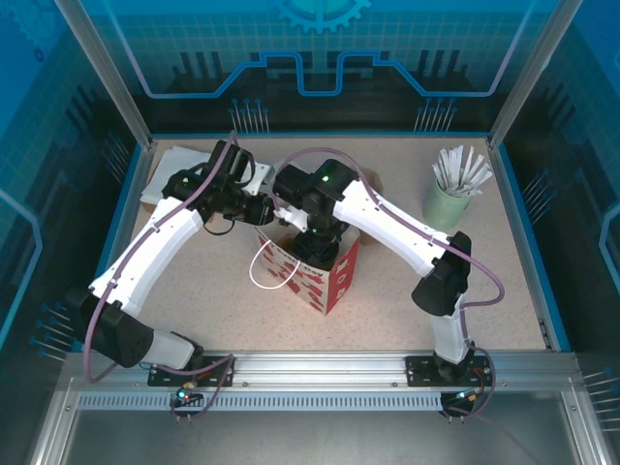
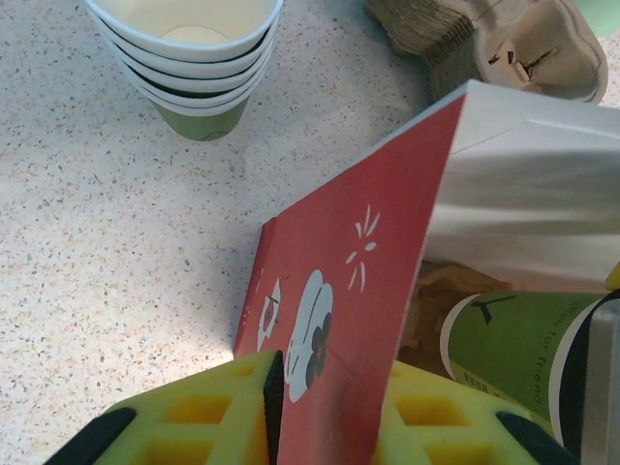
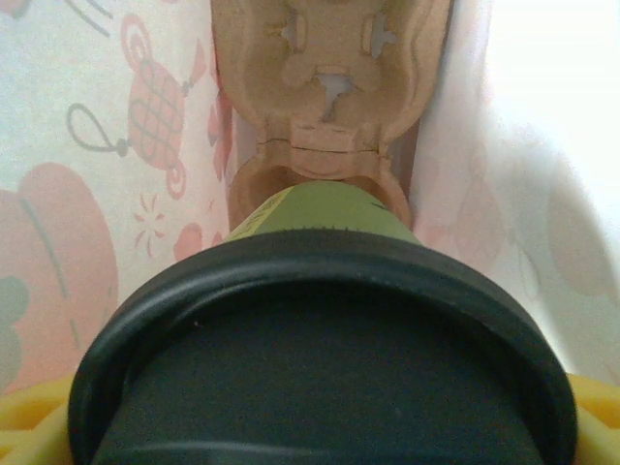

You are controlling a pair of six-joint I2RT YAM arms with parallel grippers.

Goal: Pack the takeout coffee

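The right pincer [image 3: 320, 426] is spread wide and grasps the takeout coffee [image 3: 325, 208] near its top. Its yellow fingers [image 3: 29, 421] show at both lower corners of the right wrist view, hard against the rim of the lid [image 3: 320, 368].

The left pincer [image 2: 325, 417] has the red wall of the gift bag [image 2: 339, 252] standing between its yellow fingers [image 2: 208, 421]. The fingers lie close on either side. Whether they press the wall or merely flank it, I cannot tell.

The coffee is a dark green paper cup under a round black lid with a raised edge. In the left wrist view dark lettering runs along its side. It hangs inside the bag, between the white inner walls where the red print shows through. Its base is just at a socket of the brown pulp carrier [image 3: 329, 68] lying deeper in the bag. Whether it is seated there cannot be made out.

The bag stands upright on the speckled surface [image 2: 97, 242], with both arms meeting over its mouth in the top view. Beside it a stack of paper cups [image 2: 189, 58] stands open-mouthed.
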